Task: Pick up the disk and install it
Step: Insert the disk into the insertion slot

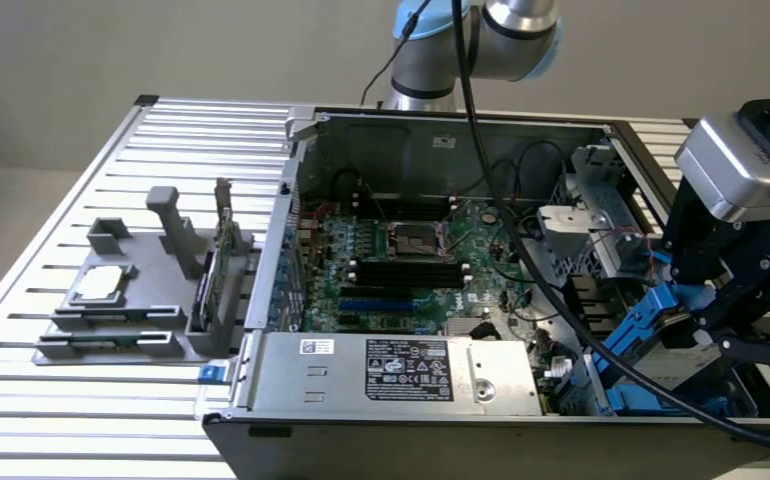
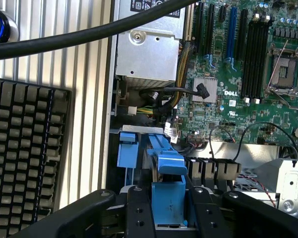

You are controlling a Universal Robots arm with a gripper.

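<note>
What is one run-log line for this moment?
gripper: shut on disk | place: at open computer case, exterior view's right side | seating: cannot tell

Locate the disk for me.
On the exterior view's right, the disk is clamped in the gripper at the drive bay of the computer case, beside the power supply.

Blue rails frame the disk [image 2: 168,203] — the gripper [image 2: 169,191] is black; the motherboard [image 2: 238,94] green with black slots, the keyboard [image 2: 20,148] black, the table [image 1: 38,400] ribbed silver.

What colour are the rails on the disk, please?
Blue rails, clearest in the wrist view.
</note>
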